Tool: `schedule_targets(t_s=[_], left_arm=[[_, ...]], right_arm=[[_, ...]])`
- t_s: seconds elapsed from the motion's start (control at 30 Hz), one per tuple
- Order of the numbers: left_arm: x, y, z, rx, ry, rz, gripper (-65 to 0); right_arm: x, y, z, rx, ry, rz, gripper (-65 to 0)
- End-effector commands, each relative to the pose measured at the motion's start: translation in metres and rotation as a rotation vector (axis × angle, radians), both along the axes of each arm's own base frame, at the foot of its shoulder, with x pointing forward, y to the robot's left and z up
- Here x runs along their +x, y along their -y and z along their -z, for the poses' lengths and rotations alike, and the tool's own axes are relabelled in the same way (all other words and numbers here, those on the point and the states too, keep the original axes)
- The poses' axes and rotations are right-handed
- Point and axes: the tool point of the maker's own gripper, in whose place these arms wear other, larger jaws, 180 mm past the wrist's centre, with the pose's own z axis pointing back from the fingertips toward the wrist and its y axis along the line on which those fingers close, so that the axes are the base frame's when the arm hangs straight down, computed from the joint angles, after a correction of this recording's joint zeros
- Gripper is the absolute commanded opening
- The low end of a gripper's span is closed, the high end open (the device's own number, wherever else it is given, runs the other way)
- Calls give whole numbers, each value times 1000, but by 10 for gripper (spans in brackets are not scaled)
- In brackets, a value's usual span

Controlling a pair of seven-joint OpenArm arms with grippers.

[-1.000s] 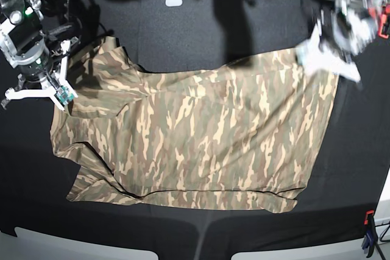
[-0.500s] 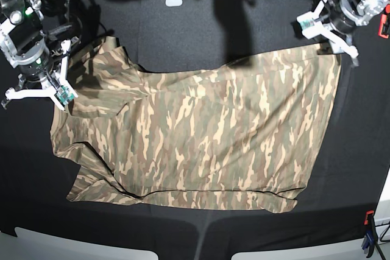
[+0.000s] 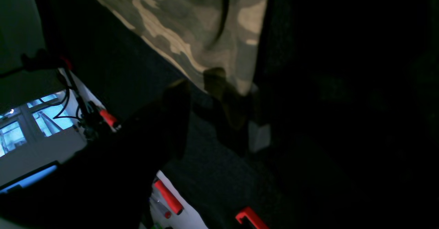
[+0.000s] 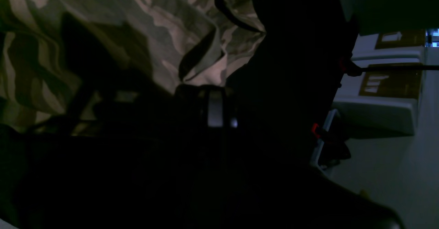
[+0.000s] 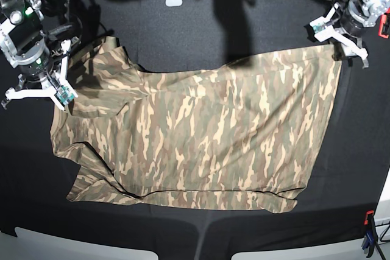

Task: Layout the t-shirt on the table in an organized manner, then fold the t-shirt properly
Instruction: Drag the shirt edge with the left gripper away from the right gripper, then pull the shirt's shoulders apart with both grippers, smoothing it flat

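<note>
T-shirt (image 5: 201,132) — below left gripper (image 5: 342,36)

t-shirt (image 4: 103,33) lower part lost in darkness in right wrist view, right claw (image 4: 212,112) barely discernible

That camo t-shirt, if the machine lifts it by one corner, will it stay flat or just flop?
Probably flop: the t-shirt already shows creases and a folded-under sleeve. It looks thin and light, so one corner should lift easily. On the cloth-covered table it may drag and bunch rather than slide.
</note>
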Motion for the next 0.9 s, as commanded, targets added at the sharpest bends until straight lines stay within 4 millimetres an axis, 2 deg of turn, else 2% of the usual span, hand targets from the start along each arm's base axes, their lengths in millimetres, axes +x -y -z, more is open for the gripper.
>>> schedule_targets(t_s=[0.0, 0.07, 0.2, 0.33, 0.4, 0.57, 0.77, 0.87], left_arm=[[2, -5, -4, 15, 5, 2, -406], [2, -4, -4, 10, 6, 6, -427], [3, 0, -5, -5, 11, 19, -555], [4, 13, -6, -60, 22, 66, -650], [4, 12, -6, -58, 21, 64, -650], [3, -9, -5, 28, 12, -14, -650], [17, -13, -20, 10, 126, -70, -650], [17, -23, -23, 55, 132, -126, -650]], right_arm=[[5, 2, -12, -26, 39, -10, -650], [5, 2, -12, -26, 39, -10, -650], [5, 2, -12, -26, 39, -9, -650], [5, 2, -12, -26, 38, -10, -650], [4, 1, -10, -13, 32, -12, -650], [1, -9, -4, 52, 8, -19, -650], [-1, -23, -5, 105, 22, -27, -650], [-6, -29, -7, 104, 16, -38, -650]])
